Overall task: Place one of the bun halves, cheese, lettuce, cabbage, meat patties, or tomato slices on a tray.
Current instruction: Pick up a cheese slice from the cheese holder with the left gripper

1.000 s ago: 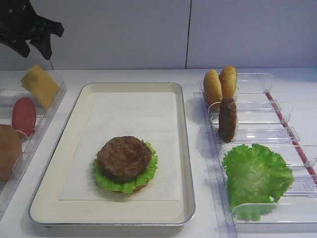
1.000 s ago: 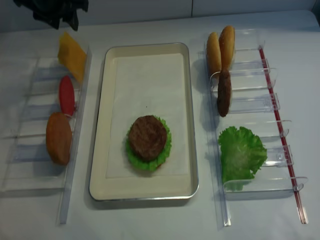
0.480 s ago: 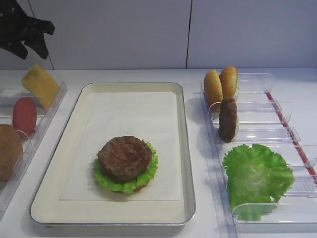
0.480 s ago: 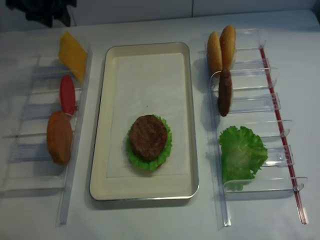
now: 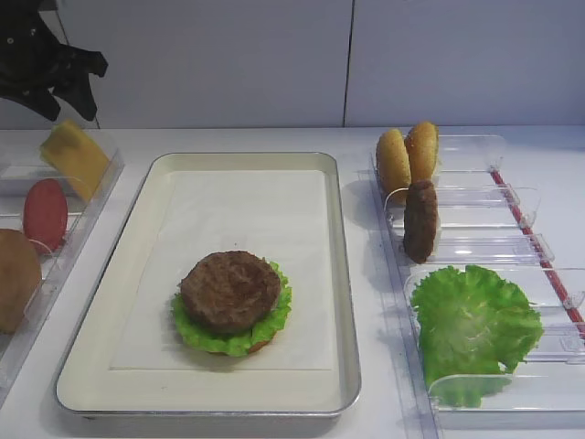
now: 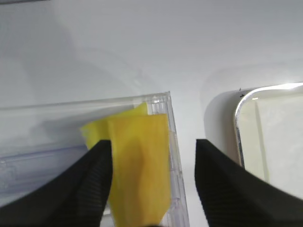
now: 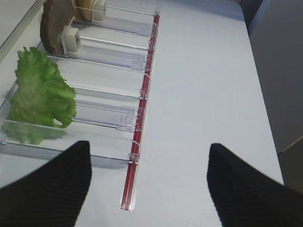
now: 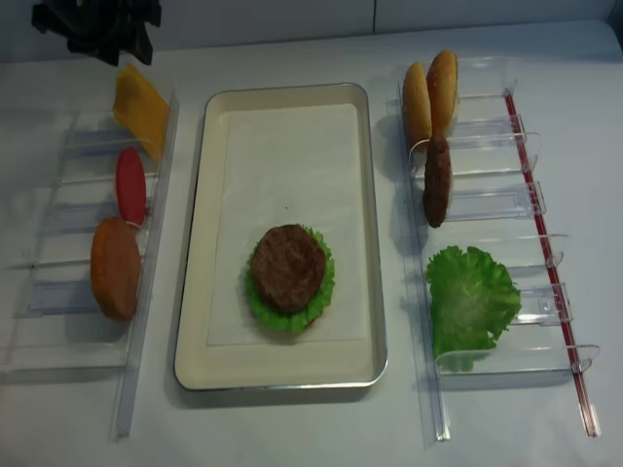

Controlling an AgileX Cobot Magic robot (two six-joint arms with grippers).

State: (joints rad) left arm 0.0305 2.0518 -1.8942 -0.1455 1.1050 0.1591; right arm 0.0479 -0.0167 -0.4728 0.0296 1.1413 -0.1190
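On the tray (image 5: pixel 338 274) a stack is already begun: a patty (image 5: pixel 229 290) sits on lettuce (image 5: pixel 239 340), with a sliver of bun (image 5: pixel 260 346) showing under the leaf's edge. So the base, leaf and meat look placed; my judgement is that cheese comes next, with tomato and the top bun left after it.

My left fingers (image 6: pixel 152 179) are spread apart and hold nothing. They hang right over the cheese (image 6: pixel 137 165), which leans upright in the far end of its clear bin (image 6: pixel 174 156); the slice lies between my two fingers in the wrist view, though I cannot tell whether either one touches it. The tray's corner is off to my right, well apart from the slice.

My right fingers (image 7: pixel 147 189) are also open and empty, parked over bare surface (image 7: pixel 203 85), with the spare lettuce (image 7: pixel 40 94) and a standing patty (image 7: pixel 54 26) ahead and to my left in their bins.

Nothing has been lifted for this step; closing on the cheese and carrying it to the stack remain.
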